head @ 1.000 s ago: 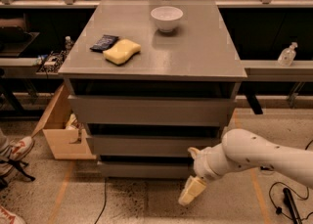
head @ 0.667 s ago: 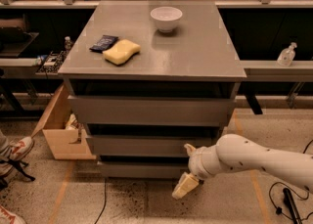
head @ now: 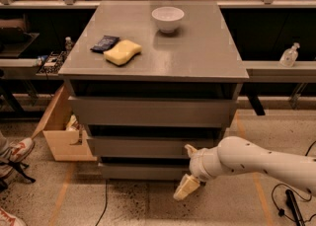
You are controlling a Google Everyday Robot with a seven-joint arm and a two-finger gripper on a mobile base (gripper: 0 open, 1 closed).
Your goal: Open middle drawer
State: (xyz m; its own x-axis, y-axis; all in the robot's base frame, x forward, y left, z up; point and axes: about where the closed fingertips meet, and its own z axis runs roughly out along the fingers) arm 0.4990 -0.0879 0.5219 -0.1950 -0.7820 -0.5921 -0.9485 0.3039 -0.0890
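Note:
The middle drawer (head: 143,146) is the second of three grey handle-less fronts in the grey cabinet (head: 153,67); it looks shut, flush between the larger top front (head: 148,112) and the bottom front (head: 143,171). My gripper (head: 186,186) is at the end of the white arm (head: 256,163), which comes in from the right. It hangs low in front of the bottom front, right of centre, just below the middle drawer's lower edge. Its cream fingers point down and to the left.
On the cabinet top lie a white bowl (head: 168,18), a yellow sponge (head: 122,52) and a dark packet (head: 104,43). An open cardboard box (head: 61,131) stands on the floor at the left. A person's shoe (head: 15,151) is at far left. Cables (head: 291,205) lie on the floor at the right.
My gripper and arm have moved left, closer to the drawer fronts. The drawers have not moved.

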